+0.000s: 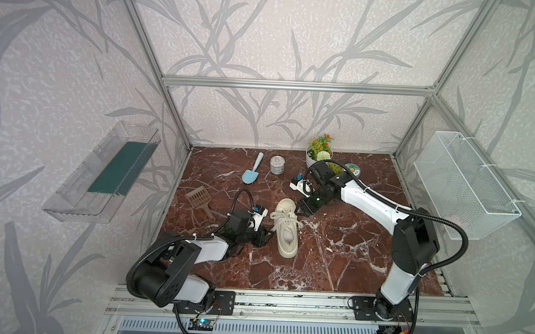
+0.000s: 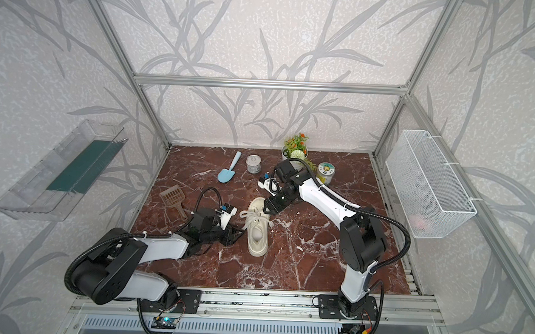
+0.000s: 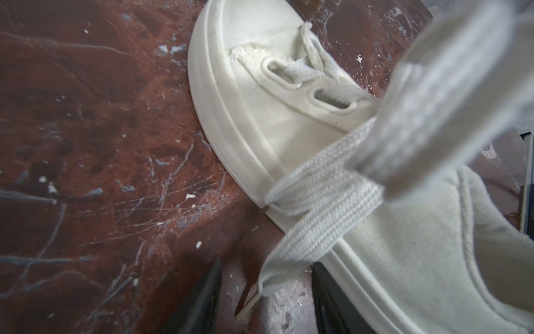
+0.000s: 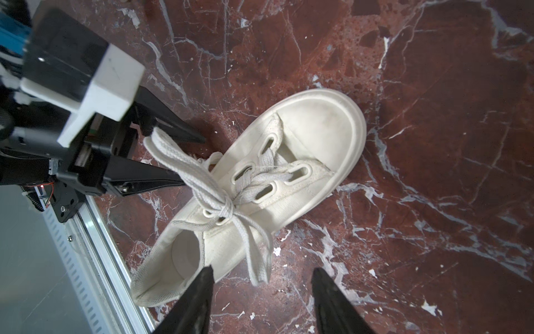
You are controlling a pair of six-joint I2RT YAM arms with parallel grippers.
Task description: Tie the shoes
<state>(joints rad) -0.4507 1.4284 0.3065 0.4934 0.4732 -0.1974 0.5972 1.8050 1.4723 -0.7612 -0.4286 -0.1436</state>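
Sneaker (image 1: 285, 233) blocks centre; open tabletop (image 1: 343, 258) right of it

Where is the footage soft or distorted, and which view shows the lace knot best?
Left wrist view: near lace loop badly out of focus, sneaker behind it readable. Right wrist view: knot sharp, evenly lit, the best look. In both top views: frame uprights splay under the wide lens, sneaker small.

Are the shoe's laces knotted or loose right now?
Knotted. In the right wrist view the laces gather into one knot, with a loop out to each side. How tight, cannot tell.
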